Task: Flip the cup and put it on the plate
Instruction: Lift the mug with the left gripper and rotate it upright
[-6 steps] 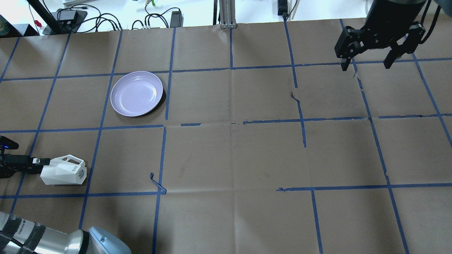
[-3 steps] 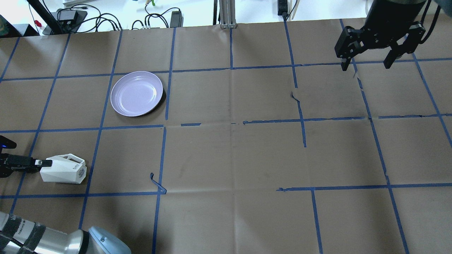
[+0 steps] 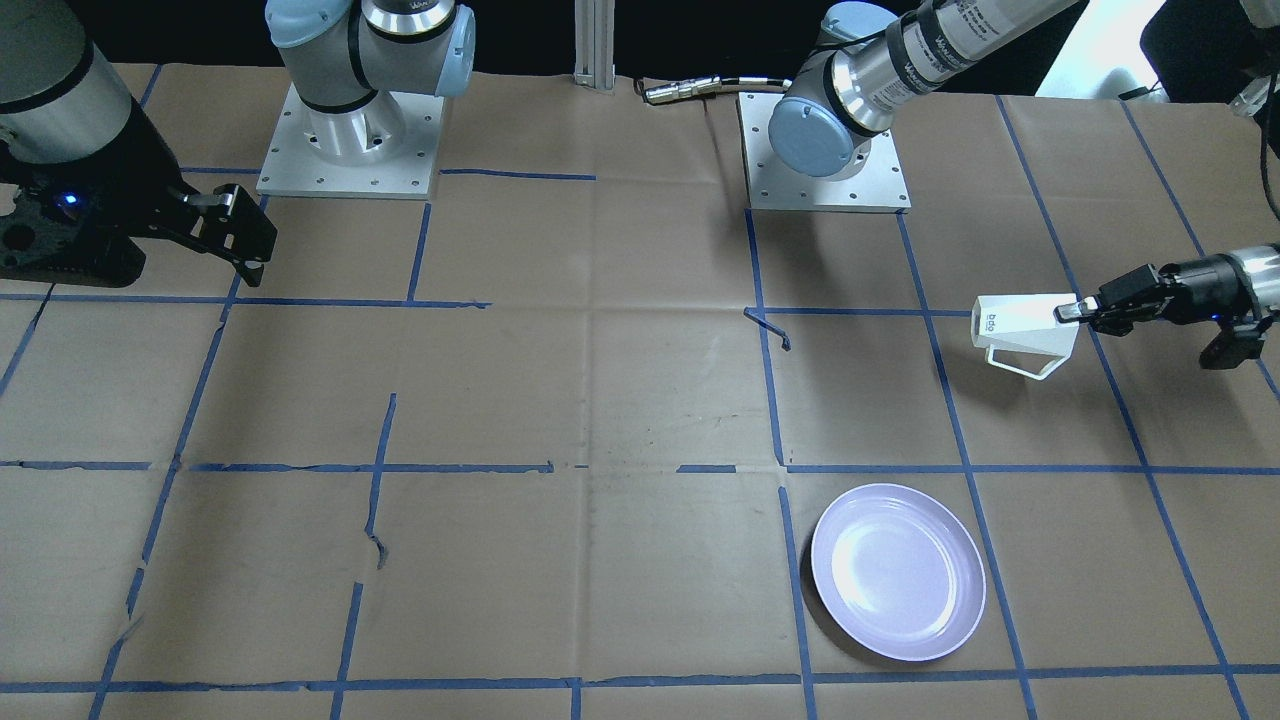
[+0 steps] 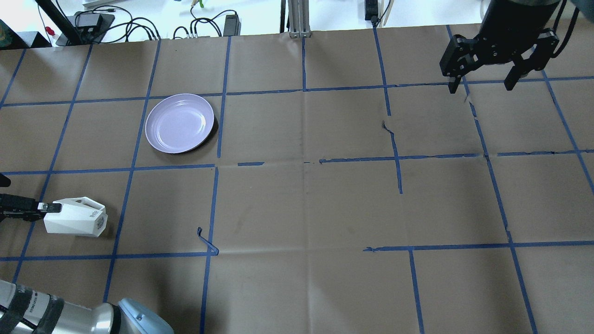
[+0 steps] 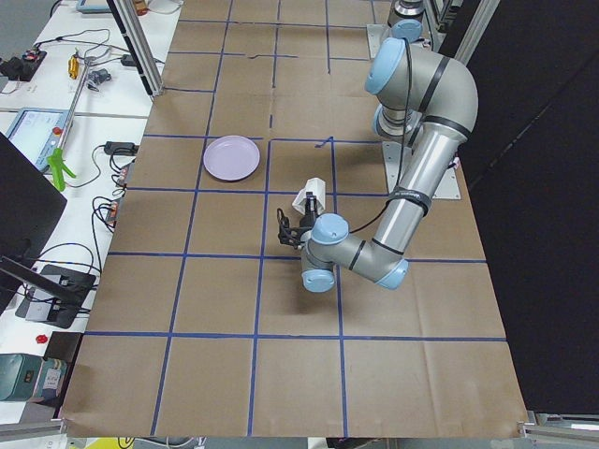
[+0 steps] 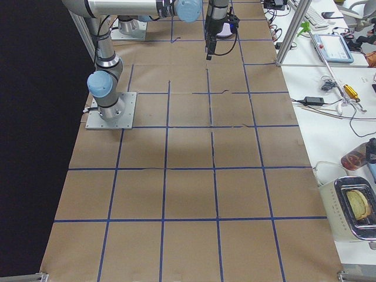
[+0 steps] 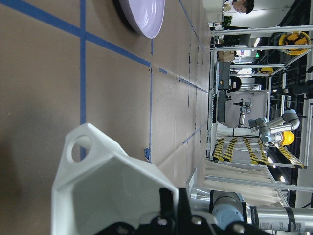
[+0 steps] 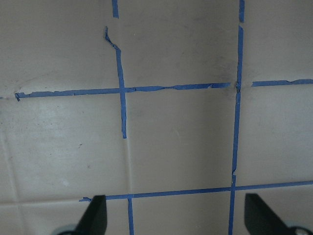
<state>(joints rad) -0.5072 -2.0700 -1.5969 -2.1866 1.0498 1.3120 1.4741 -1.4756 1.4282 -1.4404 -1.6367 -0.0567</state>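
Observation:
The white faceted cup is held on its side, base pointing toward the table's middle and handle toward the far side. My left gripper is shut on its rim wall, one finger inside the mouth, as the left wrist view shows. In the front view the cup hangs a little above the paper, over its own shadow. The lavender plate lies flat beyond it, about one grid square away, and also shows in the front view. My right gripper is open and empty, high at the far right.
Brown paper with a blue tape grid covers the table. A loose curl of tape sticks up to the right of the cup. Cables and power bricks lie past the far edge. The arm bases stand at the near edge.
My left gripper has closed on the cup's rim and lifted it a little. The right arm and the plate have not moved.

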